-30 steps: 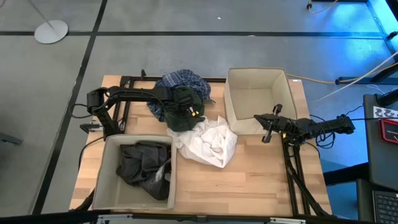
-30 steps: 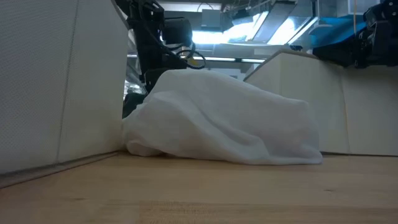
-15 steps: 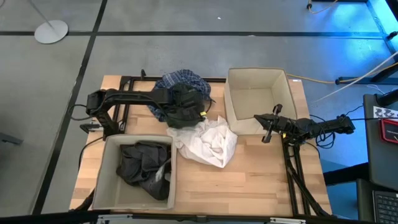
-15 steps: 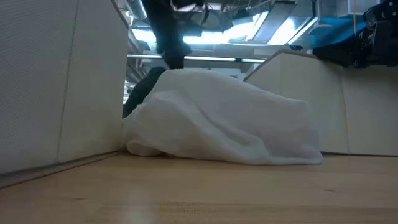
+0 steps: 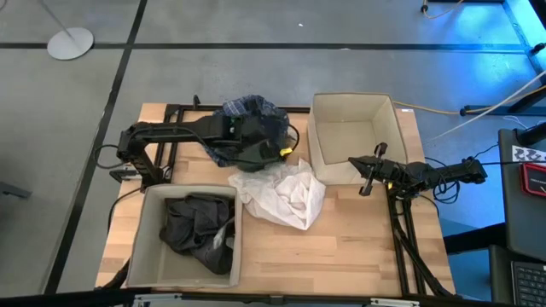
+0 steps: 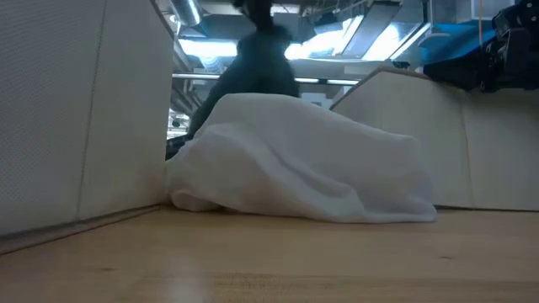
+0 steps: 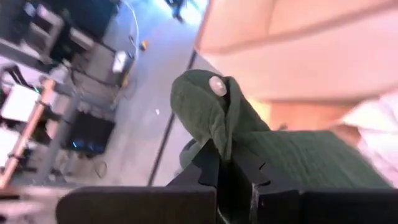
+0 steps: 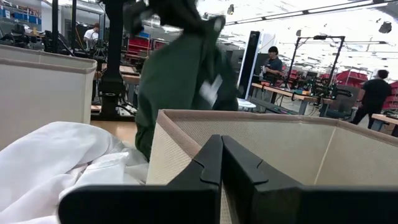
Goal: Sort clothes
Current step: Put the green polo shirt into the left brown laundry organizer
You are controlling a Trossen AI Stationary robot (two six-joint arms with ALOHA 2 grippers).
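Clothes sort: four garments and two bins counted on the wooden table [image 5: 358,247].

My left gripper [image 5: 275,150] is clamped on the dark green piece [image 5: 256,147], a thick soft fabric bearing a small pale button, bunched and hanging above the table just beside the blue-and-white plaid shirt [image 5: 247,109]. The white piece [image 5: 286,196], thin and rumpled, lies heaped mid-table. The dark grey-black piece [image 5: 198,232] sits crumpled in the near beige bin [image 5: 142,243]. The far beige bin [image 5: 351,104] is square and stiff-walled. My right gripper [image 5: 368,176] rests beside that bin, fingers pressed together, holding nothing.
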